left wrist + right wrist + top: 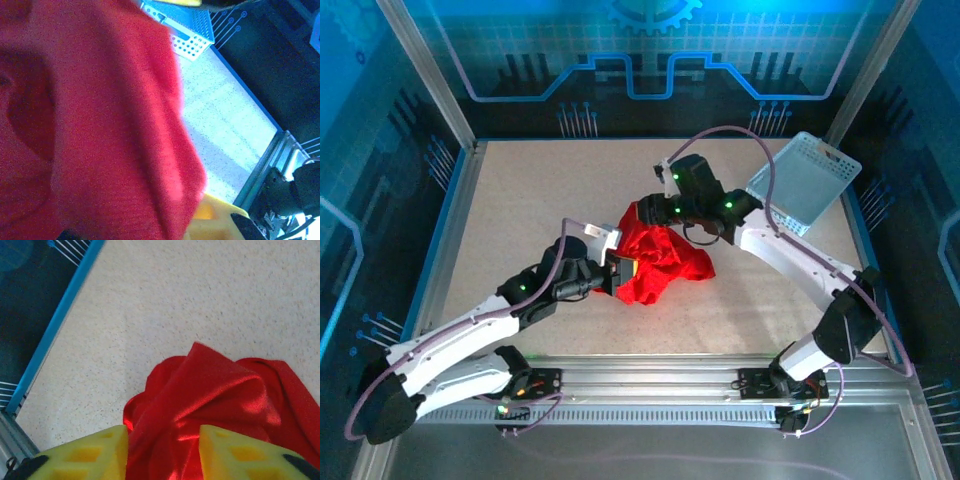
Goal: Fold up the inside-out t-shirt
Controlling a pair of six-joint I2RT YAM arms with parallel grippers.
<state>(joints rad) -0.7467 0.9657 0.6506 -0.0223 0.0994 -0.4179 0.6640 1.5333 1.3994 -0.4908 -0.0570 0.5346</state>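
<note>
The inside-out t-shirt lies as a crumpled bright red heap in the middle of the table. My left gripper is at the heap's left edge, shut on a bunch of the cloth. In the left wrist view the red cloth drapes over the jaws, and one yellow finger peeks out beneath it. My right gripper hovers at the heap's far left corner. In the right wrist view its gripper is open, with a raised fold of the t-shirt running between the two yellow fingers.
A light blue mesh basket stands tilted at the far right corner, also seen as the basket in the left wrist view. Blue rails edge the speckled table. Bare tabletop surrounds the heap on the left and front.
</note>
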